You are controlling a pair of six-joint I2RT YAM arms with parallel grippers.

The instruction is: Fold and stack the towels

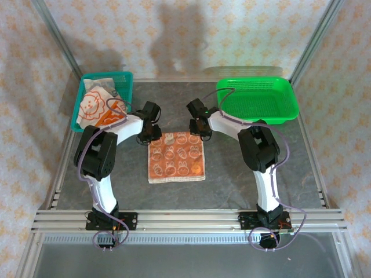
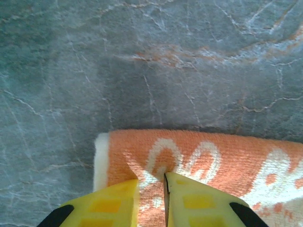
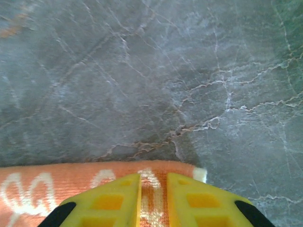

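Observation:
One orange towel (image 1: 177,157) with cream animal-face prints lies flat in the middle of the table. My left gripper (image 1: 152,134) sits on its far left corner, and my right gripper (image 1: 200,130) on its far right corner. In the left wrist view the yellow fingers (image 2: 118,198) stand narrowly apart at the left gripper (image 2: 151,178), pinching a ridge of the towel (image 2: 213,151) near its cream edge. In the right wrist view the right gripper (image 3: 154,176) pinches a strip of the towel (image 3: 71,177) the same way. More towels (image 1: 95,104) lie crumpled in the teal basket (image 1: 124,78).
A green mesh basket (image 1: 290,110) stands at the back right, close behind the right arm. The teal basket is at the back left beside the left arm's elbow. Grey stone tabletop (image 1: 232,179) surrounds the towel; a metal rail (image 1: 185,220) runs along the near edge.

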